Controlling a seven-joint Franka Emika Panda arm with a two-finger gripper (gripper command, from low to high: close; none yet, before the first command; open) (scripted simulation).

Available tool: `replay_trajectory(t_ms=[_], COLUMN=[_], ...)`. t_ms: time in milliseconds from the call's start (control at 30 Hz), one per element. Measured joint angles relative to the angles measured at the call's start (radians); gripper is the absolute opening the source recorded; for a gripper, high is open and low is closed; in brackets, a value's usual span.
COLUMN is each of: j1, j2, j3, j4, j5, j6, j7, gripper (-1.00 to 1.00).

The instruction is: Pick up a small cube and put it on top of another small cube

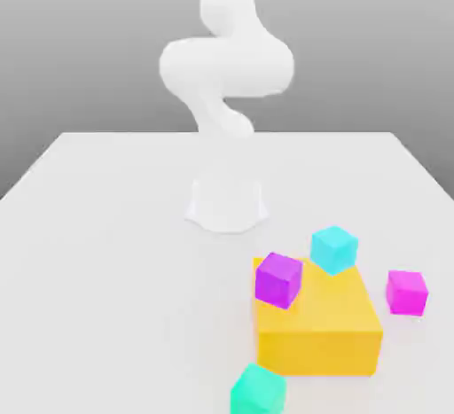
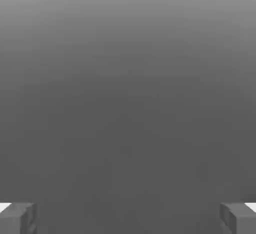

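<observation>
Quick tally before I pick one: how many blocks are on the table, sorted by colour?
Purple small cube: 1
Magenta small cube: 1
Cyan small cube: 1
Teal small cube: 1
Large yellow block: 1
Total: 5 blocks, 4 of them small cubes.

Four small cubes: one purple, one magenta, one cyan, one teal; one large yellow block

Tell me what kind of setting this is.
Likely a simulated tabletop manipulation scene: a plain white table against a gray backdrop, a white robot arm mounted on it, and flat-colored blocks, including a purple cube and cyan cube by a yellow block.
</observation>
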Motion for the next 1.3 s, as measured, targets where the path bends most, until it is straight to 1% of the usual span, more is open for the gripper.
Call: replay_trajectory(t_ms=[300,533,633,733,800,933,967,1200,1300], j1=[0.228,0.364,0.438,0.49,0.505,0.574,0.585,0.585,0.552], j2=[0.332,0.585,0.695,0.807,0.881,1.025,1.045,1.042,0.954], j3=[0.067,0.162,0.202,0.217,0.201,0.116,0.103,0.104,0.15], j4=[-0.138,-0.243,-0.288,-0.328,-0.327,-0.302,-0.298,-0.299,-0.317], j5=[0.033,0.025,-0.011,-0.077,-0.131,-0.212,-0.22,-0.222,-0.168], j6=[0.179,0.317,0.376,0.436,0.487,0.601,0.618,0.614,0.544], j7=[-0.261,-0.436,-0.488,-0.512,-0.489,-0.433,-0.426,-0.424,-0.465], gripper=[0.0,0.0,0.0,0.0,0.0,0.0,-1.0,-1.0,-1.0])
